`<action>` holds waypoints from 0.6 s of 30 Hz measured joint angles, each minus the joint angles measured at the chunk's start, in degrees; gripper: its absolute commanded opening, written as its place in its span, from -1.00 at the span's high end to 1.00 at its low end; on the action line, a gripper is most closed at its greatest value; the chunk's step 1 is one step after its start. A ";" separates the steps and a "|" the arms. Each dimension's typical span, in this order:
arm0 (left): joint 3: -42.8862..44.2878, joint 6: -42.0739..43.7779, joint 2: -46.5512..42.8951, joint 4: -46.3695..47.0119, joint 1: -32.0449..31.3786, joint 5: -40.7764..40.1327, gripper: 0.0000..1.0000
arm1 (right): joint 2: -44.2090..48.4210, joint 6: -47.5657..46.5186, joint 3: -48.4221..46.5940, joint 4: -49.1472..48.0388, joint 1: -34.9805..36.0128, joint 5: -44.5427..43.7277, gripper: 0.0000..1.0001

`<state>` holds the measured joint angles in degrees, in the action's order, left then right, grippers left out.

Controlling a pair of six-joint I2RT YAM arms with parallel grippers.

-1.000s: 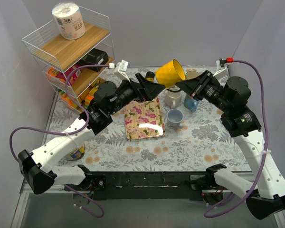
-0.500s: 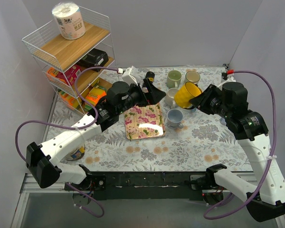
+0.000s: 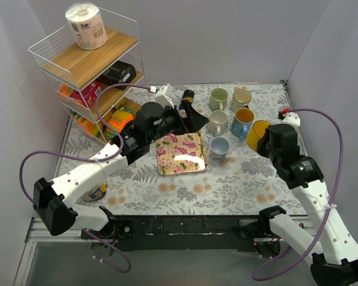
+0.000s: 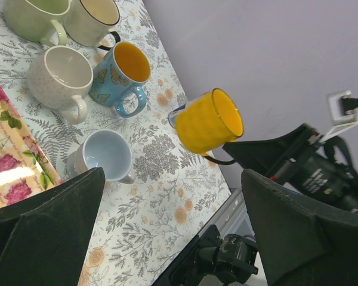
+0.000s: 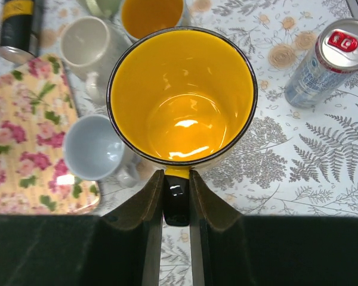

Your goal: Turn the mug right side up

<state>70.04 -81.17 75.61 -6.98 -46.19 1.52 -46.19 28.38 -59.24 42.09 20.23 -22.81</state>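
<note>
The yellow mug (image 3: pixel 258 132) has a black handle and hangs above the table at the right, its mouth facing up and tilted. My right gripper (image 3: pixel 266 142) is shut on the handle. In the right wrist view I look straight into the mug (image 5: pixel 182 95), and the handle (image 5: pixel 176 202) is pinched between my fingers. The left wrist view shows the mug (image 4: pixel 209 122) in the air with the right gripper behind it. My left gripper (image 3: pixel 194 117) is wide open and empty over the tray's far end.
A floral tray (image 3: pixel 180 152) lies mid-table. Upright mugs stand behind and beside it: green (image 3: pixel 219 98), cream (image 3: pixel 241 98), white (image 3: pixel 218 122), blue butterfly (image 3: pixel 244 122), light blue (image 3: pixel 219 147). A soda can (image 5: pixel 334 62) stands at the right. A wire shelf rack (image 3: pixel 89 65) stands back left.
My right gripper has carried the yellow mug down from high over the table's back to the right side, turning its mouth upward. The left arm moved down, then held still.
</note>
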 measured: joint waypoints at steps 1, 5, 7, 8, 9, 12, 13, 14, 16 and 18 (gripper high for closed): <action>0.00 0.00 0.00 -0.09 0.00 0.00 -0.96 | 0.81 -0.74 2.80 -1.36 -0.02 -0.83 0.97; 0.00 0.15 0.00 -0.61 0.00 0.02 -0.96 | 2.36 -3.08 12.52 -6.71 -0.02 -2.23 0.97; 0.00 0.22 0.00 -0.92 0.00 0.00 -0.97 | 2.64 -3.76 16.17 -9.75 -0.02 -2.58 0.97; 0.00 0.24 0.00 -1.09 0.00 0.02 -0.96 | 2.69 -3.98 17.18 -10.78 -0.02 -2.60 0.97; 0.00 0.24 0.00 -1.29 0.00 0.02 -0.96 | 2.78 -4.26 18.38 -12.13 -0.02 -2.62 0.97; 0.00 0.24 0.00 -1.81 0.00 0.00 -0.96 | 3.21 -4.68 22.27 -16.85 -0.02 -2.64 0.97; 0.00 0.24 0.00 -1.97 0.00 0.00 -0.96 | 3.41 -4.79 23.85 -18.86 -0.02 -2.60 0.97; 0.00 0.24 0.00 -2.03 0.00 0.00 -0.96 | 3.67 -5.05 25.70 -21.09 -0.02 -2.54 0.97; -0.04 0.22 0.00 -2.05 0.00 0.00 -0.97 | 3.96 -5.88 29.22 -24.65 -0.02 -2.27 0.97; -0.07 0.22 0.00 -2.05 0.00 0.02 -0.96 | 3.91 -6.36 32.06 -27.28 -0.02 -1.90 0.97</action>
<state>69.97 -80.95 75.61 -9.04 -46.19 1.54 -42.28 22.02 -27.18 14.81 20.21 -24.71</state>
